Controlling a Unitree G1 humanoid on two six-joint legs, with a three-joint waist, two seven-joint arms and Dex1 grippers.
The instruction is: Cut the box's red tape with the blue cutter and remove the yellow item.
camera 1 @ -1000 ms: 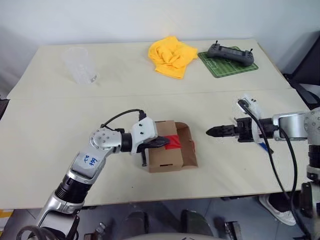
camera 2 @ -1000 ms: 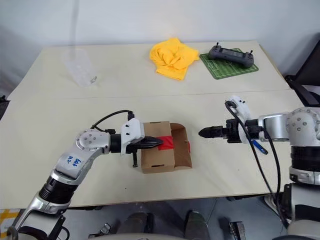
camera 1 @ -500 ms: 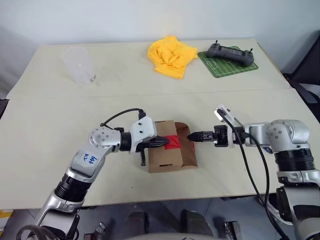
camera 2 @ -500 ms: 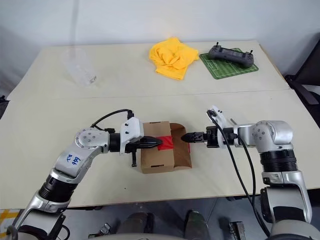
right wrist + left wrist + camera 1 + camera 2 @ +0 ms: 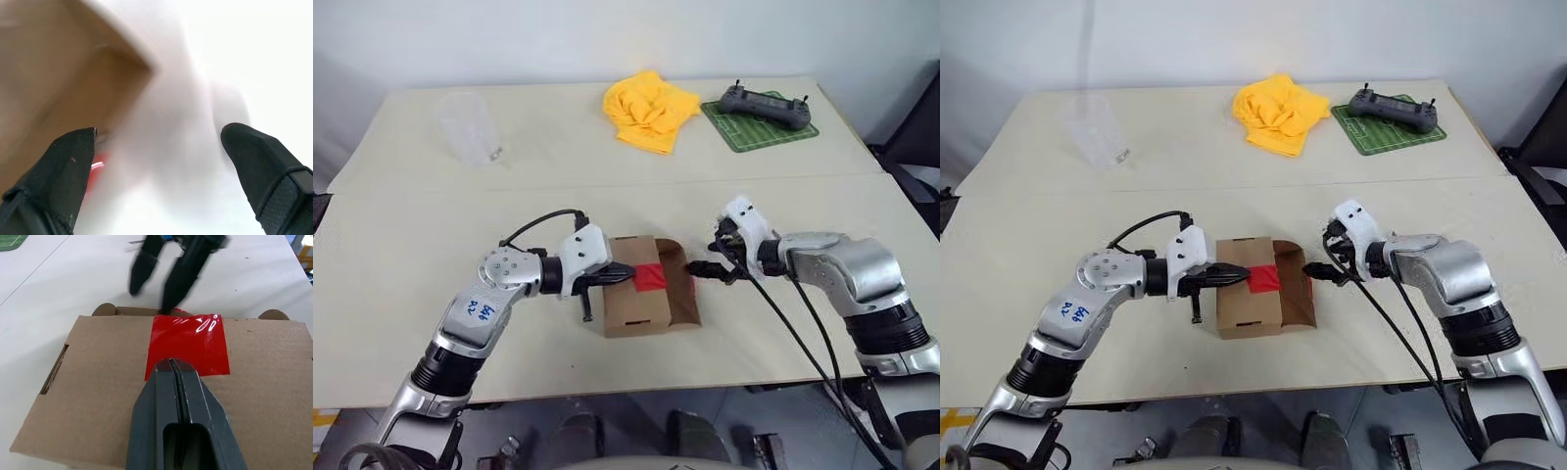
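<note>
The box (image 5: 644, 299) is the landmark: a small brown carton near the front middle of the table (image 5: 401, 255), its flap side facing the right arm. The red tape (image 5: 188, 345) sits on the box's top face, reaching the edge on that flap side.

The change over the last second belongs to the right gripper (image 5: 1315, 273). It has swung in from well to the right of the box to just beside the box's flap edge, and its wrist has rolled on the way. Its 2 fingers stand wide apart with nothing between them; the right wrist view shows 1 finger (image 5: 68, 164) close against the cardboard with a sliver of red next to it.

The left gripper (image 5: 177, 377) has not shifted. It lies on top of the box, fingers pressed together and empty, the tip resting at the near edge of the tape as if pinning the box down.

For the task, this reads as a later step, with the tape already cut: 1 arm steadies the box while the other reaches for the flap. The flap side already looks partly open. The blue cutter is in neither gripper, and I cannot make it out anywhere around the box; nor can I see the yellow item, so whether it sits inside is unknown. Well behind the box lies a yellow cloth (image 5: 649, 110).
</note>
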